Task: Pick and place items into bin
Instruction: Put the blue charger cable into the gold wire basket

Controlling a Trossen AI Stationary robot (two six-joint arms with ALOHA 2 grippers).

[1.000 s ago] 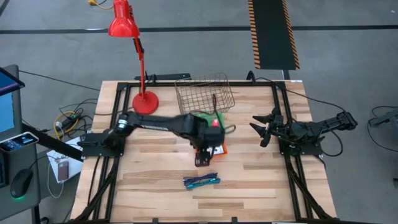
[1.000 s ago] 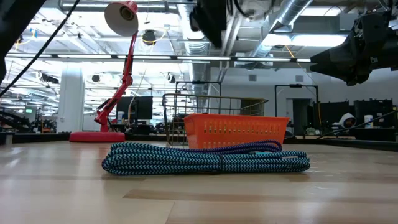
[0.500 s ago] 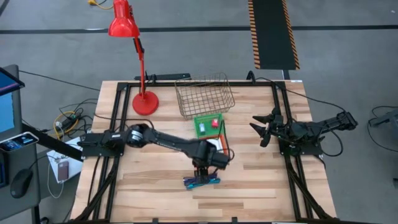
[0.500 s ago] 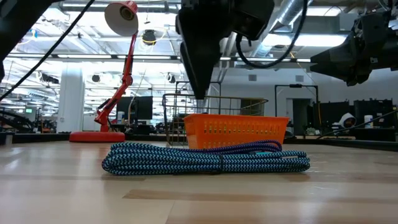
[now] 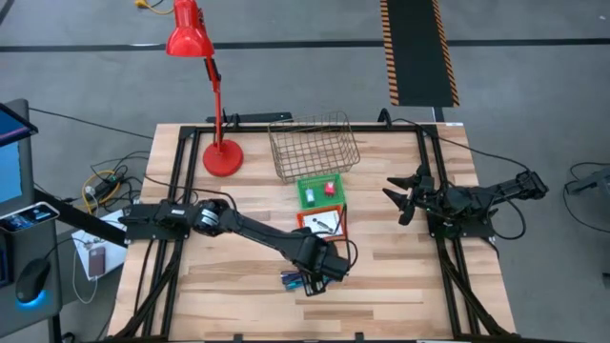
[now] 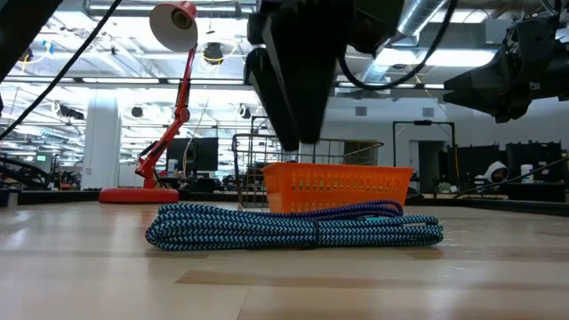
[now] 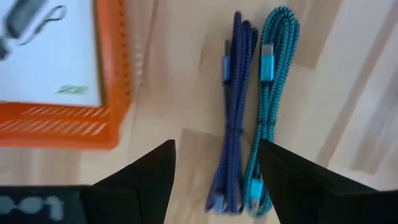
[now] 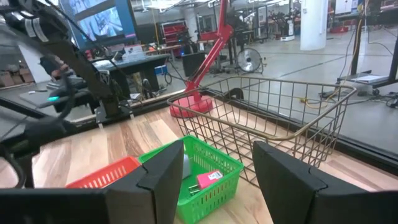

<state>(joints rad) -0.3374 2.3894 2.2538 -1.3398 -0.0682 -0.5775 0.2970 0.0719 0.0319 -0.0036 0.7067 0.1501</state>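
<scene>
2 braided cables [image 7: 249,112], 1 dark blue and 1 teal (both herringbone-patterned); orange bin [image 7: 81,118] with a white card inside; green basket [image 8: 205,168]; red lamp [image 5: 195,43]; pale wooden table [image 5: 400,276]

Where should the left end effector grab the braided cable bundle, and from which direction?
Take the cable bundle at its middle, from straight above, fingers straddling both strands across their width. It lies flat on the table beside the orange basket, and the open left end effector hovers over it.

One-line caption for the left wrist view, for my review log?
Left gripper, fingers open, poised above the bundled blue and teal braided cables on the wooden table, orange tray alongside.
</scene>
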